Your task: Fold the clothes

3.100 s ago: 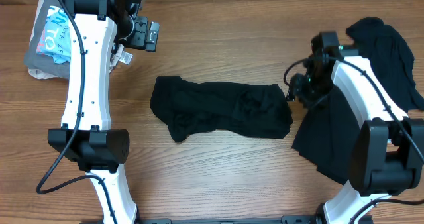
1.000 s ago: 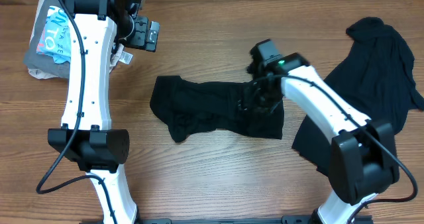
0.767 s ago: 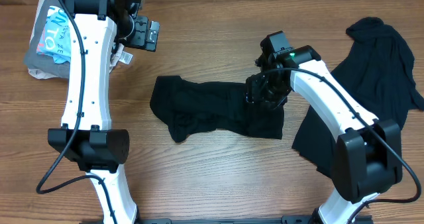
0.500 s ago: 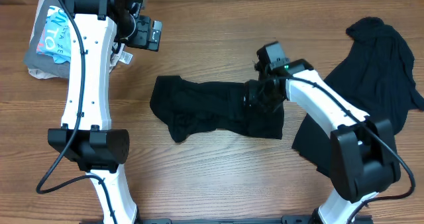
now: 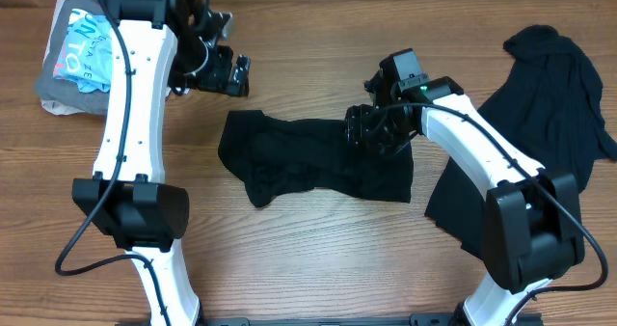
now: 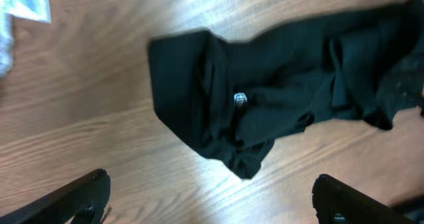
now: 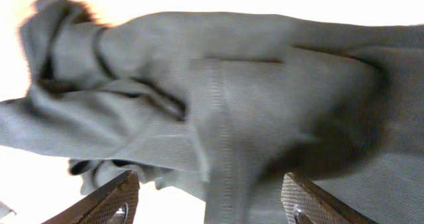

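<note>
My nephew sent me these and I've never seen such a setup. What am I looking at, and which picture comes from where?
Two white robot arms work at a wooden table. One picture looks down from above; the other two come from cameras on the wrists. A crumpled black garment lies mid-table, another black garment at the right, and folded grey printed clothing at the far left. The left gripper hovers open and empty. The right gripper is open, low over the middle garment, gripping nothing visibly.

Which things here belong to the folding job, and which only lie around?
Belong to the job:
- black garment in the middle
- black garment at the right
- grey printed cloth, far left corner

Only lying around:
- nothing
</note>
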